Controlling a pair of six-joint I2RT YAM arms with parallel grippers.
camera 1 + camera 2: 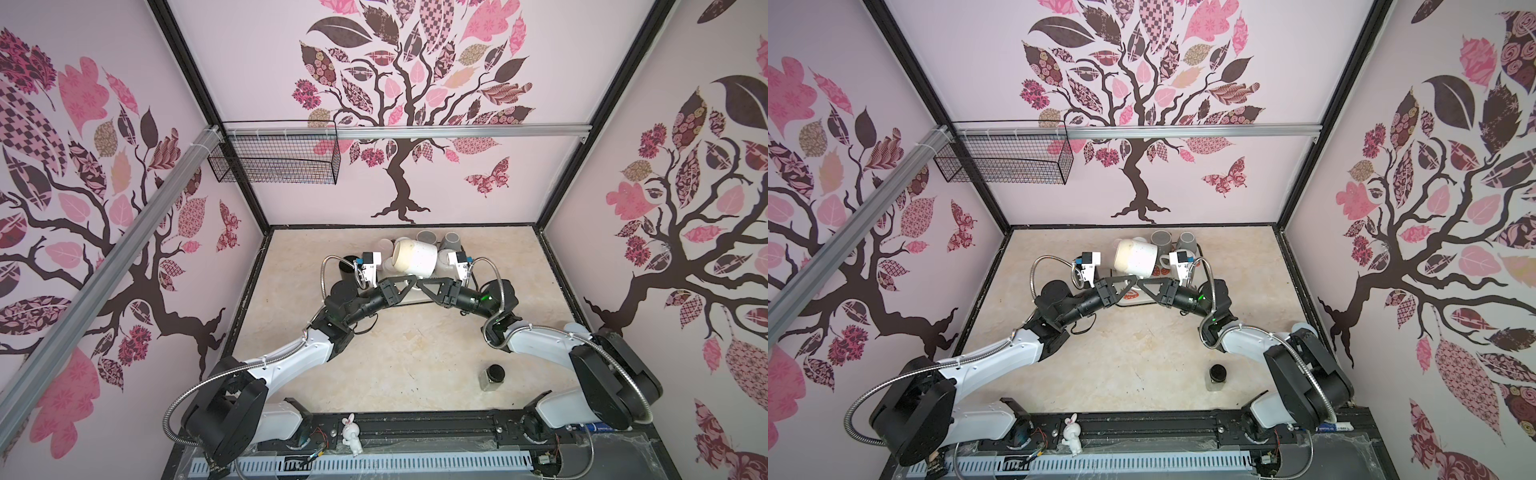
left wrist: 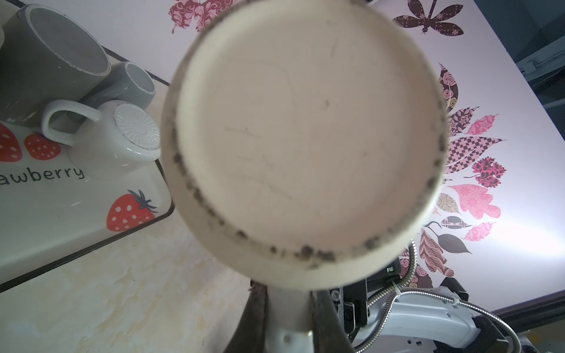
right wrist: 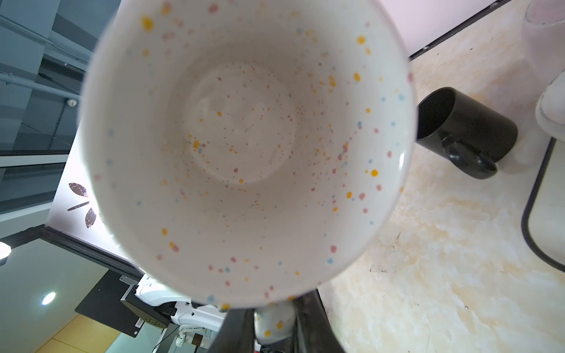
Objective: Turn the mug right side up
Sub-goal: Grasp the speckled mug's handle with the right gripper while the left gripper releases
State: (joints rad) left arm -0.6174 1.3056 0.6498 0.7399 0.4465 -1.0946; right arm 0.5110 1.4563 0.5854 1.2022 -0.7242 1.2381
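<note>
The left gripper [image 2: 289, 308] is clamped narrow on the handle [image 2: 287, 333], and the right gripper [image 3: 273, 321] looks pinched on that same loop from the opposite side. Between them the mug [image 1: 415, 257] hangs on its side above the strawberry tray [image 2: 61, 244], base leftward and mouth rightward. It is probably glazed ceramic: stiff, weighty, slick, easily chipped. The handle is the sure hold, though the mug may pivot there.

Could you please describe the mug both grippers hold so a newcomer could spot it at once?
At the far end of the marble-look table sits a strawberry tray with mugs. Above it, the left gripper and right gripper hold the speckled mug on its side. Unlike the grey mugs, white mug and black mug nearby, it is airborne and dotted with coloured specks.
</note>
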